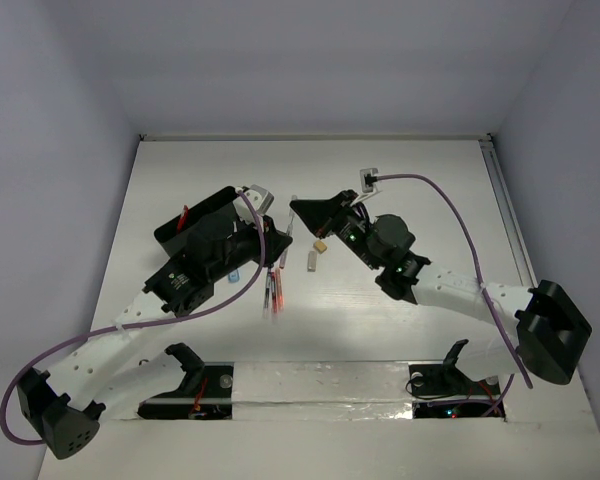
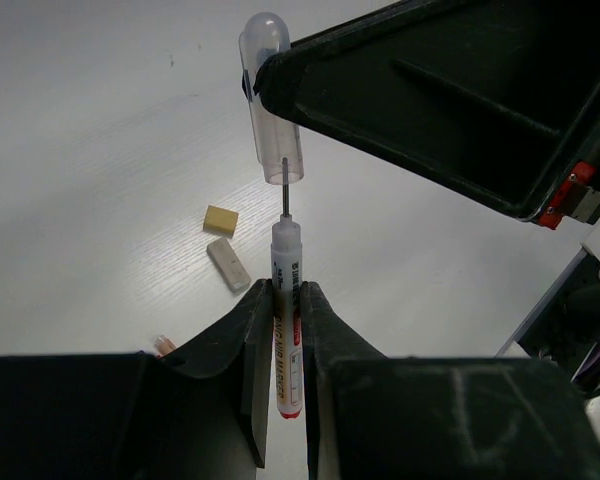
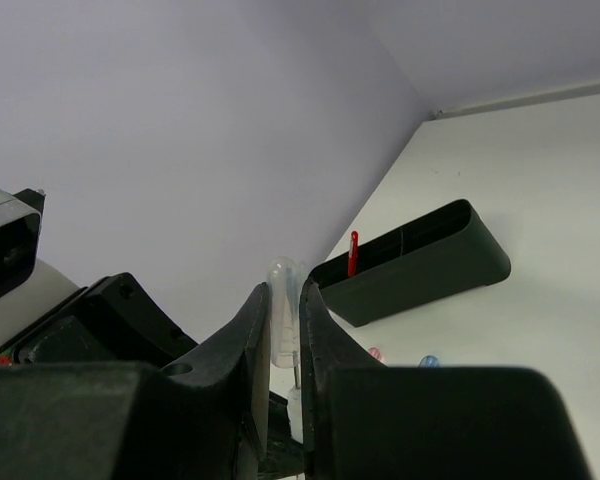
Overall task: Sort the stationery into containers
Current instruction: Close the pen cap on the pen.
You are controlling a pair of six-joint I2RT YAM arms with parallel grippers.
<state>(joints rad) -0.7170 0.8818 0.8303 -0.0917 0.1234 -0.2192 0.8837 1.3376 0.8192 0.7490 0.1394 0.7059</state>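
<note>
My left gripper (image 2: 285, 290) is shut on a white pen with red lettering (image 2: 286, 330) and holds it above the table. My right gripper (image 3: 285, 295) is shut on the pen's clear cap (image 3: 284, 300). In the left wrist view the cap (image 2: 270, 110) sits just off the pen's thin tip. In the top view both grippers meet mid-table, left (image 1: 276, 238) and right (image 1: 302, 208). The long black box (image 1: 195, 225) lies behind the left gripper, with a red pen (image 3: 353, 252) standing in it. A beige eraser (image 2: 220, 219) and a white eraser (image 2: 228, 264) lie below.
Several red and dark pens (image 1: 273, 290) lie on the table in front of the grippers. A pink capsule (image 3: 375, 354) and a blue capsule (image 3: 429, 361) lie near the black box (image 3: 420, 265). A small white fitting (image 1: 368, 180) with a purple cable sits on my right arm.
</note>
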